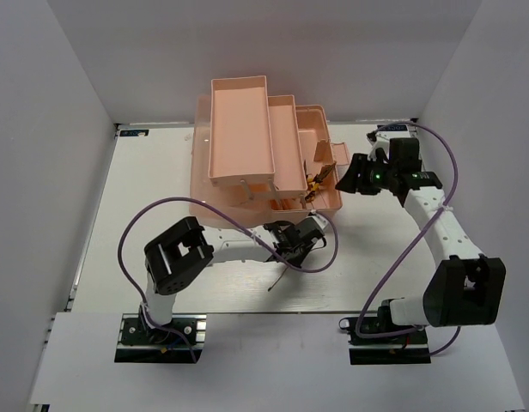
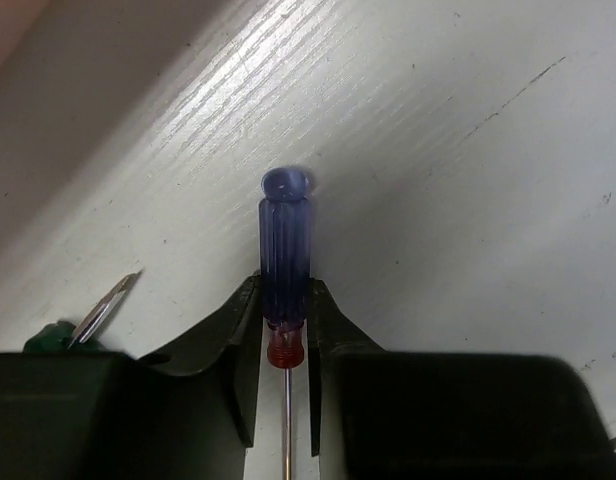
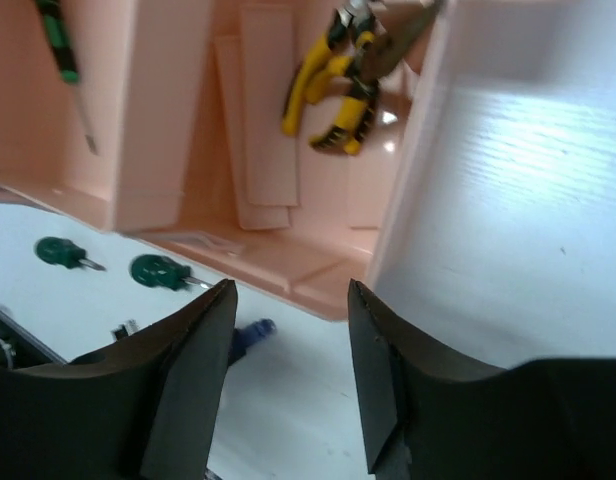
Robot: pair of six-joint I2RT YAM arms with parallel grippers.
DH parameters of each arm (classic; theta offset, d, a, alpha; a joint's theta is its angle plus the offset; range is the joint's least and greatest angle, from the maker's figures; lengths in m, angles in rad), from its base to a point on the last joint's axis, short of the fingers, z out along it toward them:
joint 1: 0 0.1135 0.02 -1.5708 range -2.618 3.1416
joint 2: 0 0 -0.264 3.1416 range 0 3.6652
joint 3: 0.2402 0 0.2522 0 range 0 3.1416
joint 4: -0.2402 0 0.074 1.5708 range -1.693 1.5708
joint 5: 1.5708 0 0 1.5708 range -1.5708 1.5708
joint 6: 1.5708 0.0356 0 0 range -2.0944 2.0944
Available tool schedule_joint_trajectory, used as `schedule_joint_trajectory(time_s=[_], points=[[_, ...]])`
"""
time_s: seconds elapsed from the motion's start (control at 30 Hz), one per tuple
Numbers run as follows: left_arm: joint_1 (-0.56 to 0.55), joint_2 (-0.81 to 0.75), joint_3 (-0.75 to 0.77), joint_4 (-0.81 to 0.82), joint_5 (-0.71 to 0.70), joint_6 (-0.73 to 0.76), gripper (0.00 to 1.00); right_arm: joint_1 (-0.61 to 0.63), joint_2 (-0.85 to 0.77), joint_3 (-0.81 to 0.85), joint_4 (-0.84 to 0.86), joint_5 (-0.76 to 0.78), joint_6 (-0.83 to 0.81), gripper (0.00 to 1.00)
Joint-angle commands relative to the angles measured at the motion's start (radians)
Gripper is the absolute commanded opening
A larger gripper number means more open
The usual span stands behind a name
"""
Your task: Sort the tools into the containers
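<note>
Left gripper [image 2: 285, 300]: pinching the blue-handled screwdriver [image 2: 285, 245] low on its handle, just above the red collar. The rounded handle end sticks out past the fingertips and the shaft runs back between the fingers. It sits just outside the front wall of the toolbox [image 1: 200, 172], over the table [image 1: 144, 172]. Cannot tell whether the screwdriver touches the surface.

Right gripper [image 3: 292, 295]: fingers spread, nothing between them. It sits at the right front corner of the toolbox, above the wall and apart from it.

Toolbox: open, with its tiered trays [image 1: 239, 81] stepped back and to the left of the base compartment.

Pliers [image 3: 338, 90]: yellow-and-black handles, inside the toolbox base compartment near its right wall. The handles overlap, so the count is unclear.

Thin screwdriver [image 3: 63, 50]: green-and-black striped handle, lying in a toolbox tray left of the base compartment.

Stubby green-handled screwdrivers [image 3: 153, 272]: two, on the table just outside the toolbox front wall, side by side and apart. The blue handle shows near them in the right wrist view.
</note>
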Motion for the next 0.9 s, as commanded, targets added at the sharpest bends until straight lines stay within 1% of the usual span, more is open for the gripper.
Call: schedule_joint_trajectory(time_s=[0.0, 0.03, 0.07, 0.1, 0.13, 0.17, 0.2, 0.23, 0.27, 0.3, 0.37, 0.4, 0.47, 0.5, 0.53, 0.57, 0.63, 0.67, 0.7, 0.73, 0.77, 0.83, 0.87], points=[[-0.020, -0.054, 0.007, -0.051, 0.052, 0.033, 0.11, -0.034, -0.074, -0.028, -0.004, 0.016, -0.065, 0.52], [-0.020, -0.079, 0.030, -0.051, 0.070, 0.044, 0.09, -0.038, -0.085, -0.033, -0.008, 0.022, -0.091, 0.49], [-0.020, -0.104, 0.042, -0.042, 0.089, 0.056, 0.07, -0.056, -0.094, -0.057, -0.016, 0.030, -0.097, 0.41], [-0.029, -0.152, 0.077, -0.042, 0.099, 0.067, 0.05, -0.062, -0.104, -0.067, -0.013, 0.077, -0.107, 0.04], [-0.029, -0.173, 0.102, -0.042, 0.099, 0.067, 0.03, -0.074, -0.112, -0.080, -0.016, 0.100, -0.113, 0.00], [-0.029, -0.190, 0.131, -0.042, 0.099, 0.078, 0.02, -0.081, -0.124, -0.111, -0.014, 0.144, -0.114, 0.00], [-0.018, -0.200, 0.194, -0.055, 0.077, 0.078, 0.02, -0.087, -0.129, -0.120, -0.016, 0.161, -0.123, 0.00], [-0.007, -0.210, 0.226, -0.056, 0.076, 0.088, 0.02, -0.299, -0.137, -0.139, -0.017, 0.189, -0.137, 0.00], [-0.007, -0.220, 0.257, -0.066, 0.064, 0.088, 0.01, -0.124, -0.140, -0.151, -0.021, 0.198, -0.139, 0.00], [0.003, -0.220, 0.323, -0.066, 0.010, 0.088, 0.01, -0.140, -0.144, -0.183, -0.019, 0.204, -0.142, 0.00], [0.017, -0.202, 0.398, -0.106, -0.046, 0.114, 0.00, -0.153, -0.160, -0.203, -0.008, 0.212, -0.154, 0.00], [0.017, -0.170, 0.474, -0.123, -0.115, 0.115, 0.00, -0.165, -0.172, -0.226, -0.001, 0.211, -0.159, 0.00], [0.046, -0.133, 0.541, -0.157, -0.188, 0.115, 0.00, -0.173, -0.183, -0.242, 0.002, 0.208, -0.168, 0.00], [0.057, -0.113, 0.603, -0.166, -0.265, 0.115, 0.00, -0.179, -0.186, -0.252, 0.009, 0.201, -0.171, 0.00], [0.081, -0.072, 0.631, -0.166, -0.293, 0.125, 0.00, -0.180, -0.186, -0.255, 0.007, 0.197, -0.173, 0.00], [0.094, -0.049, 0.692, -0.166, -0.346, 0.125, 0.00, -0.183, -0.193, -0.263, 0.002, 0.191, -0.171, 0.00], [0.120, 0.006, 0.771, -0.166, -0.362, 0.156, 0.00, -0.183, -0.200, -0.272, -0.001, 0.172, -0.173, 0.00], [0.143, 0.069, 0.815, -0.180, -0.396, 0.165, 0.00, -0.183, -0.206, -0.281, -0.005, 0.150, -0.174, 0.00], [0.154, 0.100, 0.901, -0.189, -0.396, 0.182, 0.00, -0.185, -0.209, -0.283, -0.008, 0.146, -0.173, 0.00], [0.164, 0.132, 0.944, -0.189, -0.405, 0.197, 0.00, -0.183, -0.213, -0.291, -0.011, 0.136, -0.200, 0.00], [0.183, 0.189, 1.022, -0.203, -0.423, 0.225, 0.00, -0.183, -0.217, -0.295, -0.016, 0.114, -0.203, 0.00], [0.203, 0.235, 1.082, -0.215, -0.424, 0.252, 0.00, -0.183, -0.221, -0.303, -0.021, 0.105, -0.205, 0.00], [0.223, 0.252, 1.102, -0.215, -0.452, 0.268, 0.00, -0.183, -0.221, -0.304, -0.024, 0.087, -0.208, 0.00]])
